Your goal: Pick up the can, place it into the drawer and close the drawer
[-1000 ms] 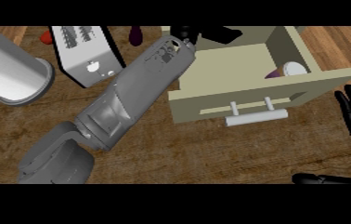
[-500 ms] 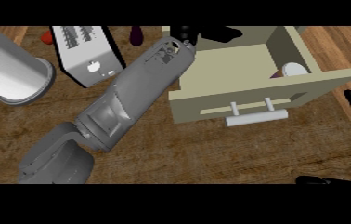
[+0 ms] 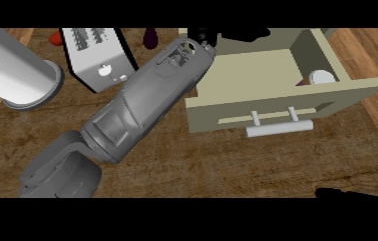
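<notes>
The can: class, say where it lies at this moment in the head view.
The can lies inside the open drawer, tucked into its right front corner, against the right wall and just behind the front panel that carries the handle.

Smooth grey segmented left forearm (image 3: 148, 105), open-ribbed wrist, black left hand (image 3: 221, 34); black right hand (image 3: 347, 193)

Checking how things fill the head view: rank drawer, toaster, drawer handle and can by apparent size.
1. drawer
2. toaster
3. drawer handle
4. can, partly hidden by the drawer's wall, so its rank is unsure.
</notes>
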Controlling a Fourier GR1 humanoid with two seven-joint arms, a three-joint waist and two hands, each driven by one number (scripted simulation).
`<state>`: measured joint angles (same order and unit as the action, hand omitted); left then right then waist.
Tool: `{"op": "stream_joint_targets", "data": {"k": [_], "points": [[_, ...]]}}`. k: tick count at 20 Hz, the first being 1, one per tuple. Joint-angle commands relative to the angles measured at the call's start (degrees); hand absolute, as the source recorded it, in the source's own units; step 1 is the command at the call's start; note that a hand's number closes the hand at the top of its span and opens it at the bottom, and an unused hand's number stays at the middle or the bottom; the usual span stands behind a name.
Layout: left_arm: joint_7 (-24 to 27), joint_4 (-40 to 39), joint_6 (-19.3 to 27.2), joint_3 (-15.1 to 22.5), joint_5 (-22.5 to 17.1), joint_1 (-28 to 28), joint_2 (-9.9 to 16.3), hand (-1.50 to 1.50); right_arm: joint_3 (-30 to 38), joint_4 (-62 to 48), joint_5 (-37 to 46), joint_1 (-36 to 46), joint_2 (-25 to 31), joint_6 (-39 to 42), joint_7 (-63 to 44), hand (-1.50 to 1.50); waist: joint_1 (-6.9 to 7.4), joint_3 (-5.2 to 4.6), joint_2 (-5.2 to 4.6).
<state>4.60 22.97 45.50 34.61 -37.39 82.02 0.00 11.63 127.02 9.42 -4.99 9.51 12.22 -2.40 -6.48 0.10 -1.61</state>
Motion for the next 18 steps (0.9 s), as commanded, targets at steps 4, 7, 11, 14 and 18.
{"op": "stream_joint_targets", "data": {"k": [4,7,11,14,18], "points": [[3.2,1.9,1.1,-0.7,-2.8,-0.7,0.0,-1.5,-4.8,-2.2,14.9,3.1,3.3,-1.7,3.1,-1.5,2.56,-0.04,0.35],[2.8,2.6,3.0,0.5,-3.2,0.6,0.0,-1.5,-7.9,-4.5,20.8,5.0,3.5,-3.0,2.1,-1.5,2.81,-0.02,0.5],[3.1,1.1,1.8,-1.2,-2.8,0.8,0.0,-1.5,-10.4,-7.4,31.1,4.5,6.4,-4.8,4.0,-1.5,4.7,-0.06,0.96],[0.2,2.8,2.6,0.9,-3.0,1.8,0.0,-1.5,-15.4,-14.9,38.4,8.7,5.6,-7.4,4.1,-1.5,5.05,-0.02,0.88],[0.6,3.1,1.1,-1.5,-1.8,1.0,1.5,-1.5,-19.7,-18.9,46.8,8.9,3.5,-11.1,1.8,-1.5,6.48,-0.09,1.4]]}}
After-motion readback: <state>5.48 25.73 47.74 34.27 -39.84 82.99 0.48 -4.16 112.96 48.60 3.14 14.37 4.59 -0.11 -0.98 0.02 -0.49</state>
